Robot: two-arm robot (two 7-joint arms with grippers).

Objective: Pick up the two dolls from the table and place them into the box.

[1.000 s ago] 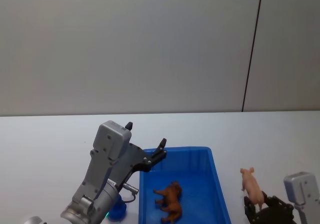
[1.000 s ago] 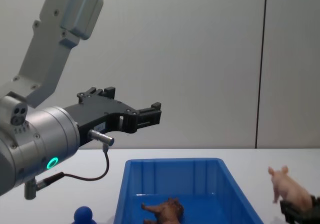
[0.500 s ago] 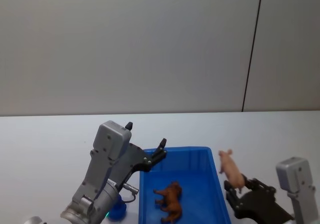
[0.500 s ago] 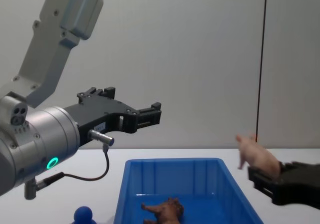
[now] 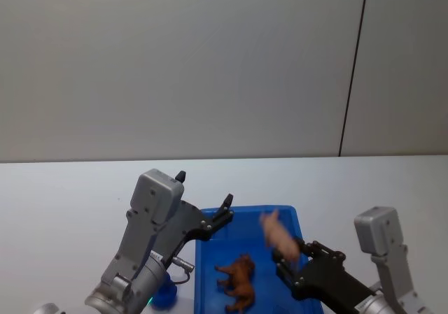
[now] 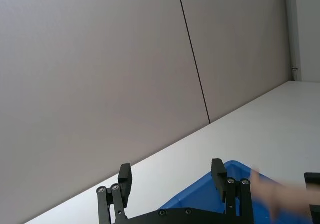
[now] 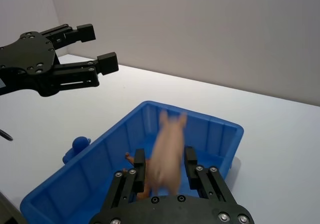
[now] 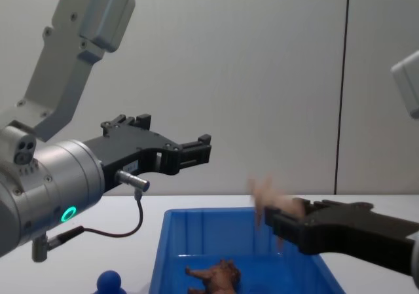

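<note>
We see the blue box (image 5: 245, 208) at 6 o'clock on the table (image 5: 70, 188), the left gripper (image 5: 204, 188) above its 10 o'clock corner with fingers spread wide and empty. The right gripper (image 5: 285, 259) reaches over the 3 o'clock wall, fingers letting go of the pink pig (image 5: 277, 231), whose blurred body points head-first toward 11 o'clock above the box; the brown doll (image 5: 236, 280) lies on the box floor.

L claw (image 6: 171, 170) spread by box (image 6: 200, 196) corner; pink blur, prob. pig doll (image 6: 272, 198).
</note>
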